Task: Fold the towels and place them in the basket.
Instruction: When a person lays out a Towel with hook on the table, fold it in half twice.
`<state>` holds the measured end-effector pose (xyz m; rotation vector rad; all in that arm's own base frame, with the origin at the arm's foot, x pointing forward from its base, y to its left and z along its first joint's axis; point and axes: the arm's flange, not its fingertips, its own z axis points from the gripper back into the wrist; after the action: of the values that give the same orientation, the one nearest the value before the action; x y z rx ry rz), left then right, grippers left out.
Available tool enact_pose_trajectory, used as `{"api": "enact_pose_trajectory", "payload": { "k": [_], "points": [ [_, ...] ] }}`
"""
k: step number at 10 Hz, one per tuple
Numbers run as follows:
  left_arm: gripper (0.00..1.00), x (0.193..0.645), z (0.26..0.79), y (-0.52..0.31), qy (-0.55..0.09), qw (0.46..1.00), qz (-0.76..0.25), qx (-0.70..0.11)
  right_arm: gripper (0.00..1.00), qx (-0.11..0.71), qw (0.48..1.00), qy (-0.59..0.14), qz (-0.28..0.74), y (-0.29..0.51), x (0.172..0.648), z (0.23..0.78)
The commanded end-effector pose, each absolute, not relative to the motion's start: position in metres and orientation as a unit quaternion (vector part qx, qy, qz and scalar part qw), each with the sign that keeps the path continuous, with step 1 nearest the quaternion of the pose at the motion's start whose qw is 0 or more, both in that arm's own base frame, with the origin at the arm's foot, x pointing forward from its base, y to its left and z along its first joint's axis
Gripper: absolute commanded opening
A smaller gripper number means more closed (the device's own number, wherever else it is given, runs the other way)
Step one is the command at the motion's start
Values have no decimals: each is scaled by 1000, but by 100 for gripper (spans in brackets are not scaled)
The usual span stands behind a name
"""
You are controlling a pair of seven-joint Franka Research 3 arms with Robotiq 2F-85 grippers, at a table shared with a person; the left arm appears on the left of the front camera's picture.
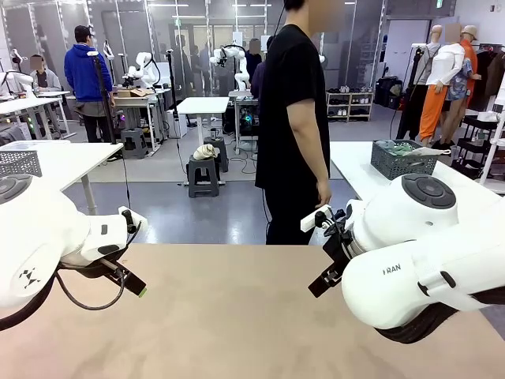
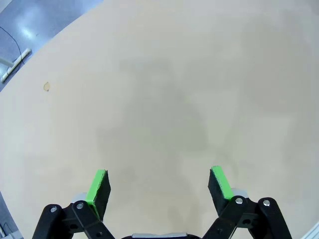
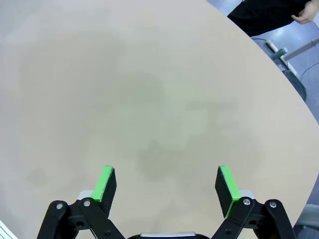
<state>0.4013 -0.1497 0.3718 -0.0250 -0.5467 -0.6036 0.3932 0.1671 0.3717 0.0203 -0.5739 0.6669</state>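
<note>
Left gripper has its jaws spread wide, the green pads well apart, and it looks down on the tan, straight-edged wooden tabletop. A small brownish spot marks that surface off to one side. The right gripper is just as wide apart, its green pads hovering above the same tan top.

Readable writing is scarce. The letters "FRAN" stand in grey on the white shell of the right arm, and a small black emblem sits on the white shell of the left arm.

In the front view, the dark grey perforated plastic basket stands on a white side table beyond the right arm, well apart from both grippers. Pale green and grey cloth shows above its rim, too small to make out further. A paler grey perforated basket sits on another white table at the left.

Both arms reach in low from the sides, their wrists bent inward and downward so the black fingers slant toward the middle of the table. A person in a black T-shirt stands at the far edge between them, side-on, one hand hanging loosely curled beside the hip.
</note>
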Motion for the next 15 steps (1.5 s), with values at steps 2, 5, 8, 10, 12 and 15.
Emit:
{"api": "enact_pose_trajectory", "payload": {
  "k": [2,5,8,10,12,15],
  "points": [
    [100,403,375,-141,-267,919,-289,-29,100,16,903,-283,323,161,394,379],
    [100,406,393,-131,-260,922,-286,-30,100,17,904,-288,315,146,391,398],
    [100,410,429,-105,-252,925,-283,-35,100,-3,906,-313,285,120,378,440],
    [100,413,471,-83,-269,916,-294,-44,100,6,902,-324,286,95,367,477],
    [100,414,529,-58,-298,900,-312,-59,100,-1,900,-330,285,69,346,530],
    [100,415,606,-9,-324,871,-353,-108,100,1,884,-360,300,24,313,608]
  ]
}}
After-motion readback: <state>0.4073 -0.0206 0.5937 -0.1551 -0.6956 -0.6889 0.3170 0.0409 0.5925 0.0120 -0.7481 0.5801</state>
